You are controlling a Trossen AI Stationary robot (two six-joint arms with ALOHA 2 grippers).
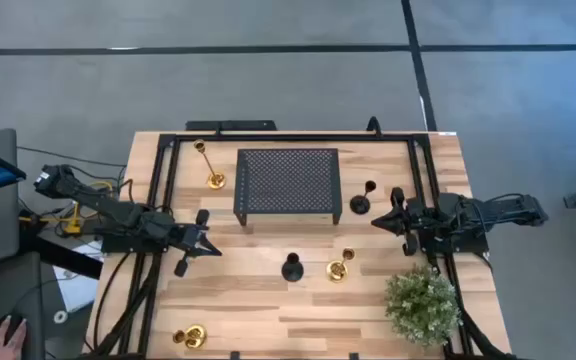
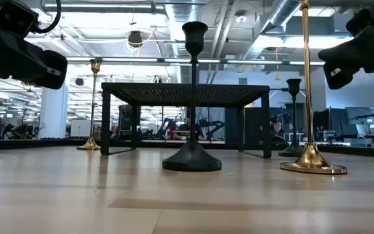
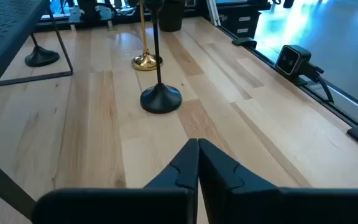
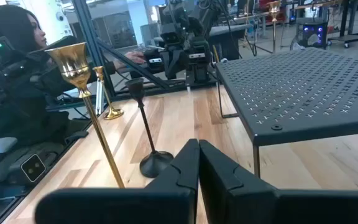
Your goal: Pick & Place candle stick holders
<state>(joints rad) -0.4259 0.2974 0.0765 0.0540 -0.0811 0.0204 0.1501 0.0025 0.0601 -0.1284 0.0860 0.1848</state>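
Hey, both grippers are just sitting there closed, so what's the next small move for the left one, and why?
Probably open the left gripper and ease it toward the black candle stick holder. Its fingers are shut and empty, and that holder stands upright on the table just ahead of it, with nothing in between.

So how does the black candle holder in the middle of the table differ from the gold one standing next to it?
The black candle holder is matte, while the gold candle holder is shiny. In the low view the black one has a domed, sloping base and ends in a cup lower down; the gold one has a flatter base and its stem runs out of the top of the picture. Both stand upright on round bases, untouched by either gripper.
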